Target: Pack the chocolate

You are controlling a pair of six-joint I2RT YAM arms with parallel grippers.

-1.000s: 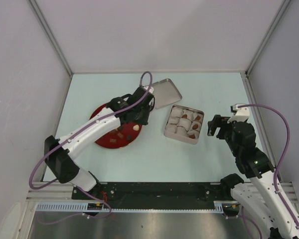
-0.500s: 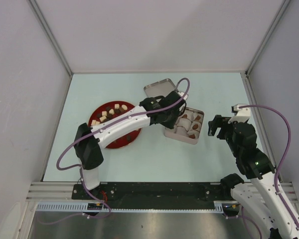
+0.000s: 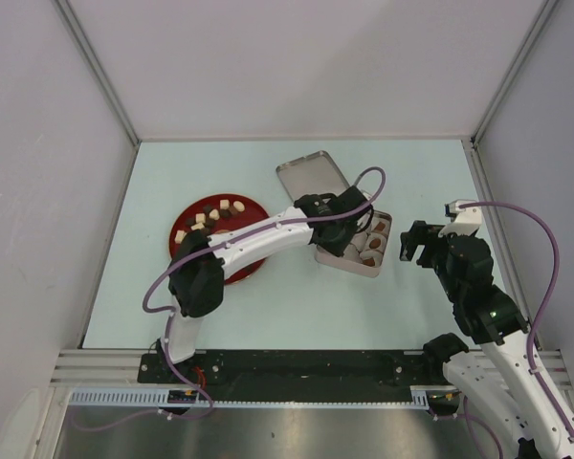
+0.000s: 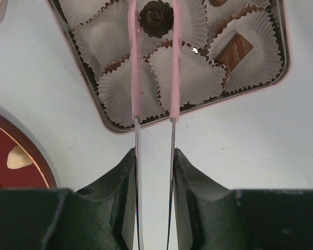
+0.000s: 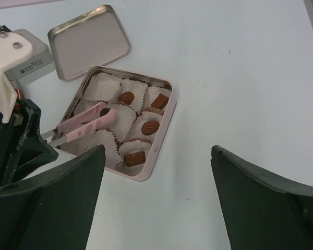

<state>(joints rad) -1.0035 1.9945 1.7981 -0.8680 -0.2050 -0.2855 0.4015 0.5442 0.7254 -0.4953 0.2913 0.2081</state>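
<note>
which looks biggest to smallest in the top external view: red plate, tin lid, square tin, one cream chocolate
1. red plate, though the left arm covers part of it
2. square tin and tin lid look about alike; the arm hides part of the tin
3. cream chocolate

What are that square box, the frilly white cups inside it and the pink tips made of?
Box: likely thin metal, dull silvery sheen, rolled rim. Cups: pleated white paper, crinkled edges. Pink tips on the left tool, pinching a dark chocolate: perhaps soft plastic or rubber, matte.
</note>
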